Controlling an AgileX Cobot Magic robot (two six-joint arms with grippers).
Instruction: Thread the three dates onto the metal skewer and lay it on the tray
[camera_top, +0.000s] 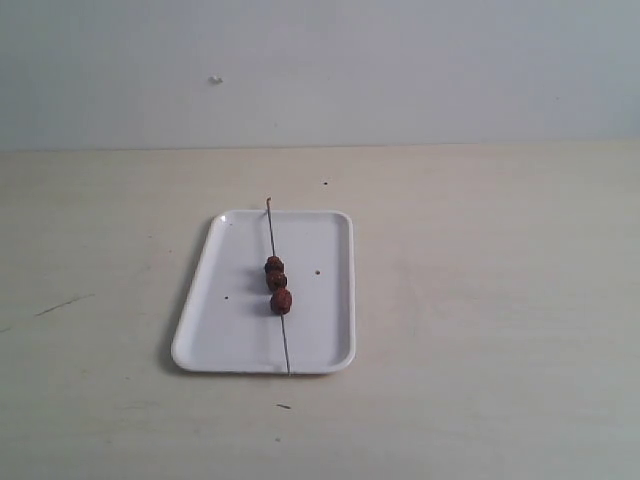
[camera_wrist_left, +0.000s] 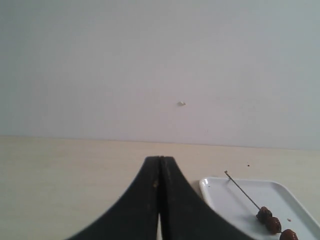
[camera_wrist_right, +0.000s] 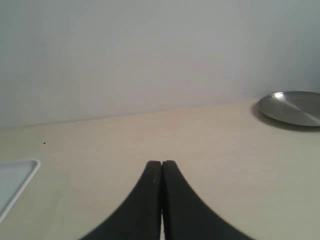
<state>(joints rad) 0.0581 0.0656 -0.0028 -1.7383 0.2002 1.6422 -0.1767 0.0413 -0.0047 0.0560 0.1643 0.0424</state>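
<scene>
Grey metal skewer (camera_top: 272, 235), bearing the three dates (camera_top: 277, 283), lies along the tray (camera_top: 225, 330) in the middle of the bench (camera_top: 480, 300); we find left fingers (camera_wrist_left: 147, 200) and right fingers (camera_wrist_right: 175, 200) clenched, empty. A nudge could roll it.

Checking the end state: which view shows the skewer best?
Exterior view: the skewer lies on the tray, seen end to end. The left wrist view shows only one end; the right wrist view, none of it.

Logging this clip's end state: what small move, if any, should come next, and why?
Probably none, just end the run: the three dates sit threaded on the metal skewer, which lies across the tray, and the left gripper and right gripper are shut, empty and away from it.
</scene>
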